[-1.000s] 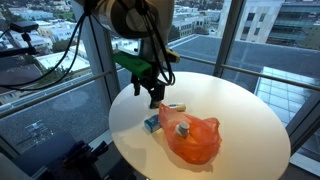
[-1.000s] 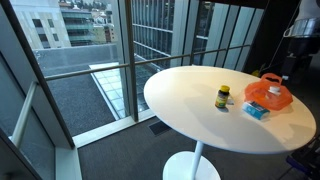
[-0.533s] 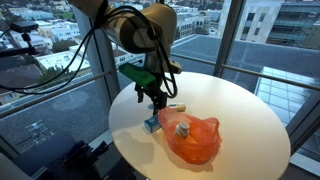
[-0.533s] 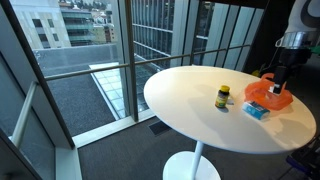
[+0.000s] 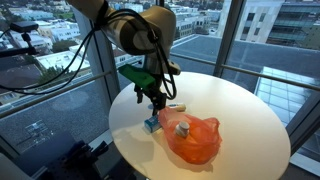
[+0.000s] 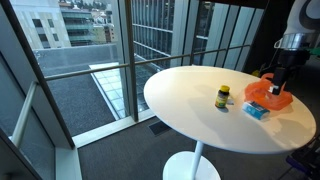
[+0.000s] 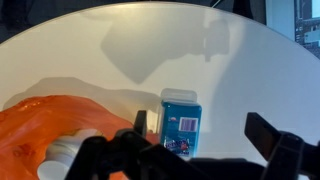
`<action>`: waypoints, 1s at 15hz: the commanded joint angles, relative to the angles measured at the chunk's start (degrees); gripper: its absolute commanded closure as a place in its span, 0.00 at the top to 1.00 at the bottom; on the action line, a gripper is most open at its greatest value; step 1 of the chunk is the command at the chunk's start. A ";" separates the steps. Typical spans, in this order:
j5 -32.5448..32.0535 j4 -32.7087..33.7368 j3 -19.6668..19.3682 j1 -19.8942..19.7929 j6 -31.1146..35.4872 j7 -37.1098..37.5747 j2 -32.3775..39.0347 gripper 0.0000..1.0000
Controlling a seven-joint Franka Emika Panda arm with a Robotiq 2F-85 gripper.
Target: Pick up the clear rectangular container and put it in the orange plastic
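In an exterior view the arm reaches down near the table's (image 5: pixel 240 105) edge, its gripper (image 5: pixel 157 100) above the clear rectangular container (image 5: pixel 152 124), which lies beside the orange plastic bag (image 5: pixel 195 142), while in the wrist view the container's blue label (image 7: pixel 181 125) is plainly visible and the fingers (image 7: pixel 268 133) are spread, gripping nothing.

The hand (image 6: pixel 279 88) still hangs by the orange plastic bag (image 6: pixel 268 97), apparently a little lower over the surface (image 6: pixel 195 115).
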 commanded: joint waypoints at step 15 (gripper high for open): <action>-1.64 -4.48 2.44 -0.41 18.57 3.64 9.38 1.00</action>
